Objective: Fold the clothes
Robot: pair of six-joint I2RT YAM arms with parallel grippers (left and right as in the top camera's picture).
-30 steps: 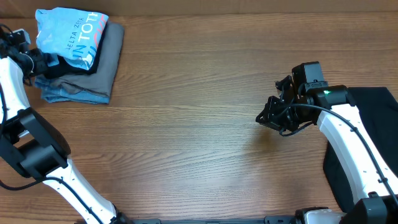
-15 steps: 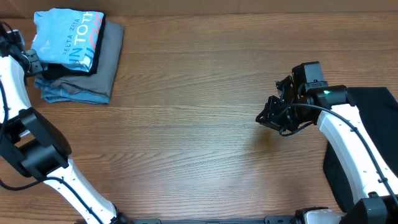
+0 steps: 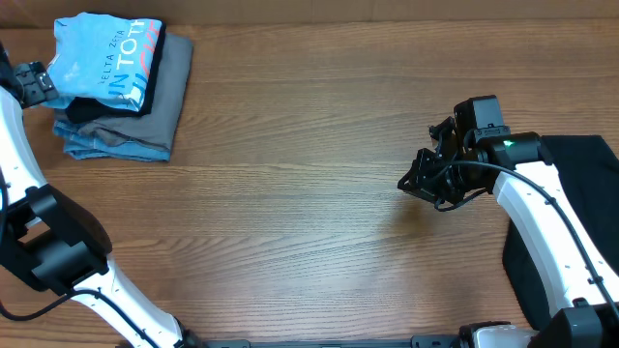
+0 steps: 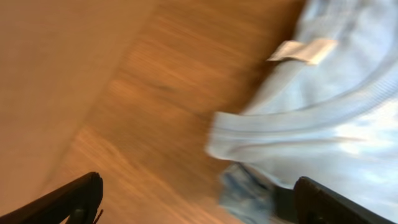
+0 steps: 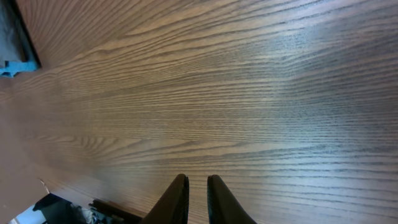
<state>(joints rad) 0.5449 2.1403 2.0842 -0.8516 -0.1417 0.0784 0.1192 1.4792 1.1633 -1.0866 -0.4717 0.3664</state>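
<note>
Fingers [image 4: 81, 199] of left gripper [image 3: 37, 85]: spread wide, holding nothing, just beside left edge of folded T-shirt [image 3: 104, 58]. T-shirt: sky-blue, lettered, on top of stack [image 3: 166, 97] with black, grey and blue layers beneath, at far left of table [image 3: 290, 193]; black garment [image 3: 604, 184]: lying at right edge, partly under right arm [image 3: 542, 213]. Fingers [image 5: 177, 199] of right gripper [image 3: 406, 184]: pressed nearly together, empty, over bare wood right of centre.

Even bright light; left wrist view blurred (others sharp)
</note>
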